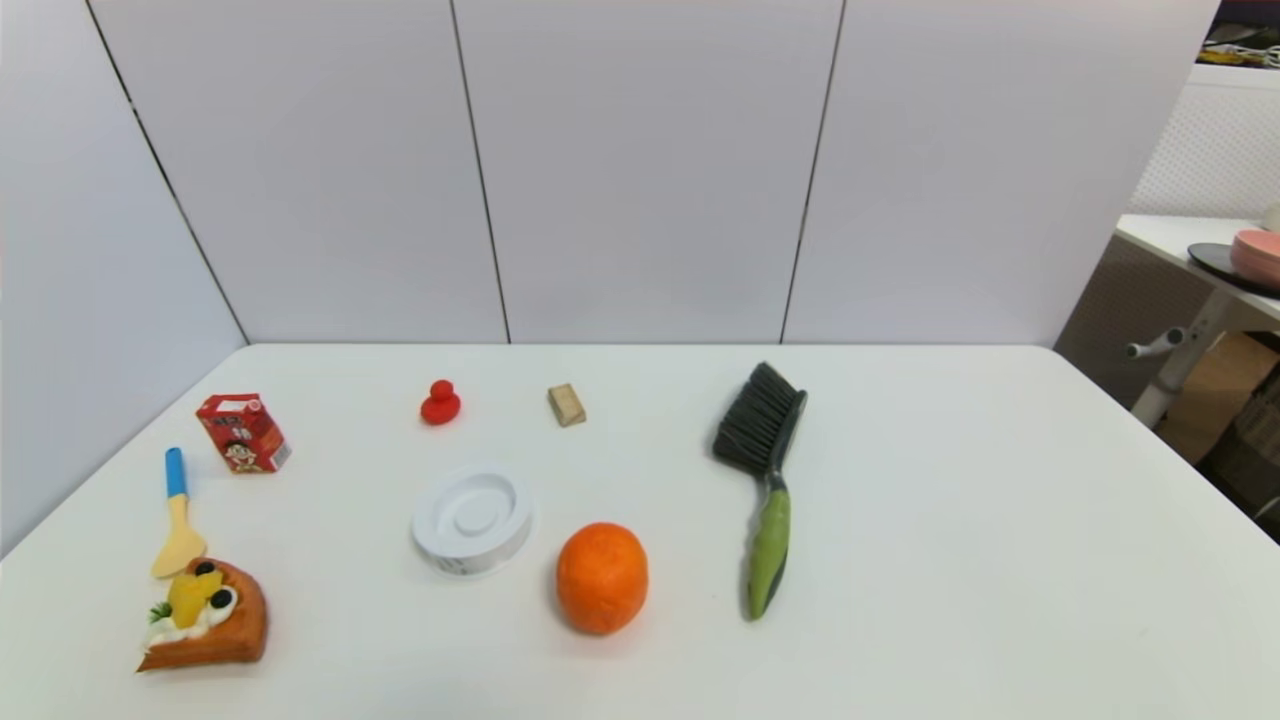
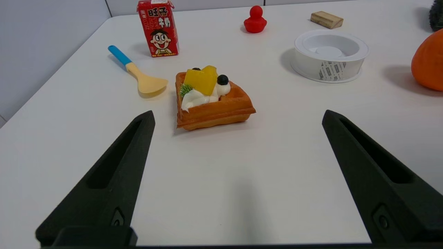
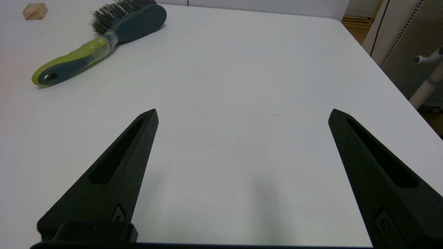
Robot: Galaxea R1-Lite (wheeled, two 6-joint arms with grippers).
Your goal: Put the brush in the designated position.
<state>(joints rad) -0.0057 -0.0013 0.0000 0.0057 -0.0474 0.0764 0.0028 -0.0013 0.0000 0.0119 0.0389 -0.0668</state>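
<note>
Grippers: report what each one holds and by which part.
Nothing is held. The left gripper and the right gripper are both open over bare table. The brush lies untouched on the tabletop.

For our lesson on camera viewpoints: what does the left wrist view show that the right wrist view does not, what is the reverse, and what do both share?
Only the left wrist view shows the waffle, spatula, milk carton, red duck, white dish and orange, beyond the open left gripper.

Only the right wrist view shows the brush whole, with its green handle, and the open right gripper over bare table.

Both show the wooden block, the white table, and some brush bristles.
</note>
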